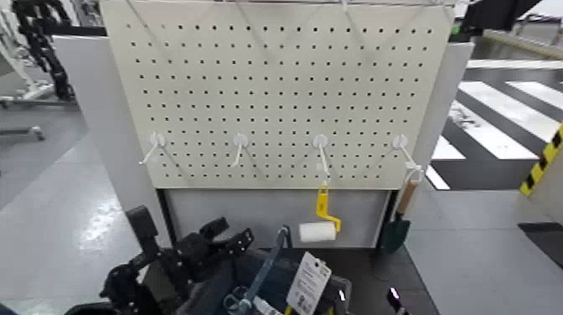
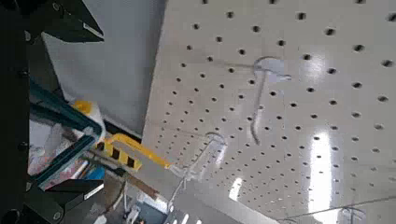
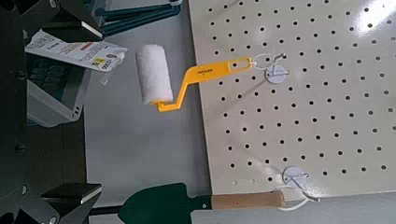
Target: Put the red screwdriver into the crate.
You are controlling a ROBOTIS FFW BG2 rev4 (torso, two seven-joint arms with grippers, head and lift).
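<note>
The red screwdriver does not show in any view. The crate [image 1: 219,289] sits at the bottom centre below the pegboard, with its blue bar handle [image 1: 266,264] and white tag [image 1: 308,283]. It also shows in the right wrist view [image 3: 51,98]. My left gripper [image 1: 219,236] is open and empty, just above the crate's left side. In the left wrist view [image 2: 91,110] its fingers stand wide apart around the teal handle bars [image 2: 51,121]. My right gripper [image 3: 79,98] is open and empty; in the head view only its tip [image 1: 394,299] shows, at the crate's right.
A cream pegboard [image 1: 276,84] stands behind with several hooks. The two left hooks [image 1: 157,142] are bare. A yellow-handled white paint roller [image 1: 318,228] hangs from the third. A wooden-handled green trowel [image 1: 397,226] hangs from the fourth. Grey floor lies on both sides.
</note>
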